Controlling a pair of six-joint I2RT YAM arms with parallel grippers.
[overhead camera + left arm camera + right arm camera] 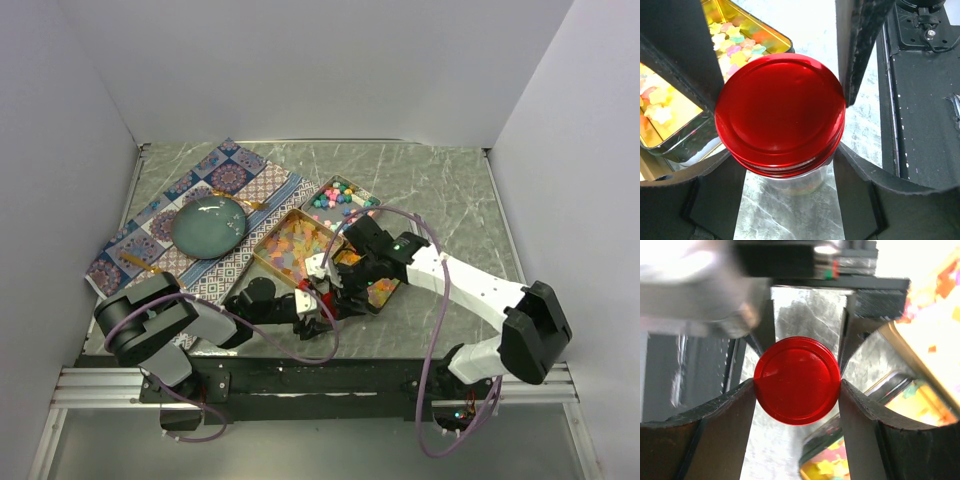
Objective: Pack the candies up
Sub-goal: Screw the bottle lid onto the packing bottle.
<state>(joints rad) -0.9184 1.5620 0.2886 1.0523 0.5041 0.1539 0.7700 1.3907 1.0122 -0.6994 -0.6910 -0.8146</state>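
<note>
A two-handed twist.
The left hand [785,167] clamps the clear glass jar [801,183]; the right hand [796,385] pinches its round red lid [796,380]. Best twist level; tiny pastel candies [735,42] sit in the gold tin [776,36] beside.

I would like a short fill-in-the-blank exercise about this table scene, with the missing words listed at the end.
1. The lid closing the clear jar is ___ in colour.
2. The candies lie in open tins of ___ colour.
3. In the top view, the teal dish lies to the ___ of the tins.
4. The lid sits ___ the two right fingers.
Missing words: red; gold; left; between.
</note>
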